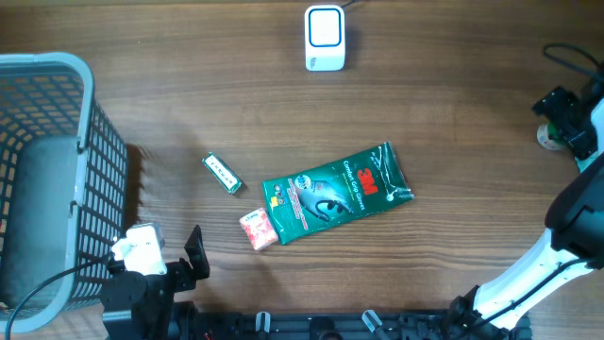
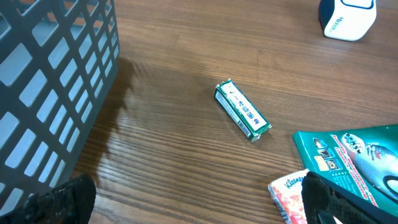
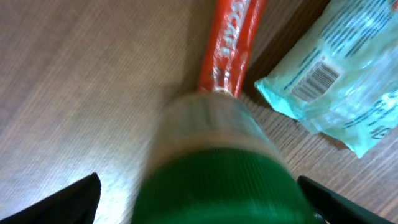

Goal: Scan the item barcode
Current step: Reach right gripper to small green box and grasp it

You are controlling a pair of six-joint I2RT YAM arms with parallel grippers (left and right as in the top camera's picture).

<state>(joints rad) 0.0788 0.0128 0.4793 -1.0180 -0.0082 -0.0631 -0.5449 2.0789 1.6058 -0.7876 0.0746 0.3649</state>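
Observation:
The white barcode scanner [image 1: 324, 38] stands at the table's far middle and shows as a white corner [image 2: 348, 18] in the left wrist view. A green-capped container [image 3: 217, 174] stands blurred between the wide-spread fingers of my right gripper [image 3: 199, 196]; the left finger is clear of it. This gripper [image 1: 566, 115] hovers at the far right edge above the container [image 1: 545, 138]. My left gripper [image 1: 189, 260] is open at the front left, nothing between its fingers [image 2: 196, 202]. A green 3M pack [image 1: 338, 192], a small green gum pack [image 1: 223, 174] and a Kleenex pack [image 1: 257, 229] lie mid-table.
A grey mesh basket [image 1: 90, 161] fills the left side and its wall [image 2: 50, 81] is close to my left gripper. Beside the green-capped container lie a red-orange tube [image 3: 233, 37] and a pale blue packet with a barcode [image 3: 339, 78].

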